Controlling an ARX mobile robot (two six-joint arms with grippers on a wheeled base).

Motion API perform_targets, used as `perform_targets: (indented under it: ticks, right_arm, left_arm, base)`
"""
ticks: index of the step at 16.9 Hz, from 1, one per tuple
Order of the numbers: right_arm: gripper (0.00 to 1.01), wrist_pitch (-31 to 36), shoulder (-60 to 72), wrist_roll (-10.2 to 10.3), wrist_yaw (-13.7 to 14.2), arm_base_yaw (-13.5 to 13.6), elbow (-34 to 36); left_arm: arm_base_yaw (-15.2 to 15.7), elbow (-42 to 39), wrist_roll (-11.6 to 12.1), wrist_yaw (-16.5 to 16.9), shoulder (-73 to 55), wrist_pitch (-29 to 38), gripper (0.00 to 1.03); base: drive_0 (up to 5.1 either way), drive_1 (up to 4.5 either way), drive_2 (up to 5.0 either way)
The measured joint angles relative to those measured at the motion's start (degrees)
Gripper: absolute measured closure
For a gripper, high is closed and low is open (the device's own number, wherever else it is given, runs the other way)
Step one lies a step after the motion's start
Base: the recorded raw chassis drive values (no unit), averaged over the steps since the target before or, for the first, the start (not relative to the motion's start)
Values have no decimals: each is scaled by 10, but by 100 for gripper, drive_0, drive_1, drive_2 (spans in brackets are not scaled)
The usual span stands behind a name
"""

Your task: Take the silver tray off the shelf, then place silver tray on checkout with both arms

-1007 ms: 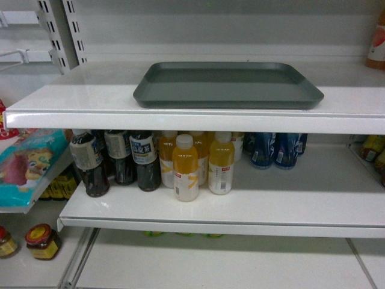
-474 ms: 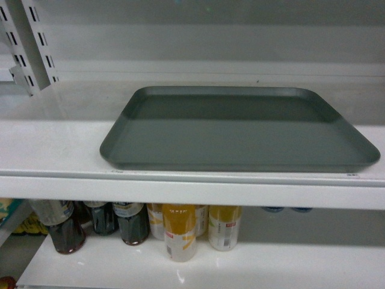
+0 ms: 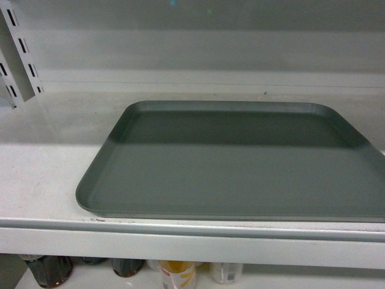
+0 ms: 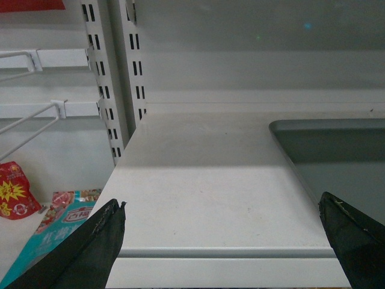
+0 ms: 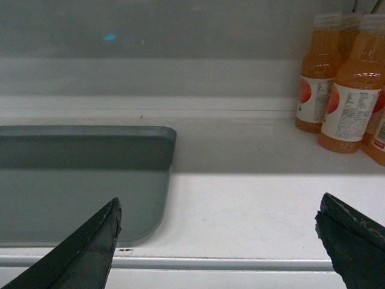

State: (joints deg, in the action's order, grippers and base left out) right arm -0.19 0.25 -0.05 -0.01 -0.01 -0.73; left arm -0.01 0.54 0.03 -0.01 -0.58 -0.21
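Silver tray [image 3: 240,162] lies flat on the shelf [image 3: 42,168] (untouched), between the wide-spread left gripper [image 4: 222,232] and equally splayed right gripper [image 5: 216,232].

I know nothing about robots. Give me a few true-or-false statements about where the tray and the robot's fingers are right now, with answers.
1. The silver tray lies flat on the shelf. True.
2. The left gripper is clamped on the tray's rim. False: its fingers are spread wide and touch nothing.
3. Orange drink bottles stand on the shelf to the right of the tray. True.
4. The tray holds several bottles. False: it is empty.
5. The right gripper is open in front of the shelf edge. True.
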Motion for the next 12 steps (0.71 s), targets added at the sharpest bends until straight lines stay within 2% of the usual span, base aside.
perform_targets:
  ticks: [12]
  right_arm:
    - [3, 0, 0, 0, 0, 0, 0]
  left_arm:
    - [0, 0, 0, 0, 0, 0, 5]
  base:
    - [0, 0, 0]
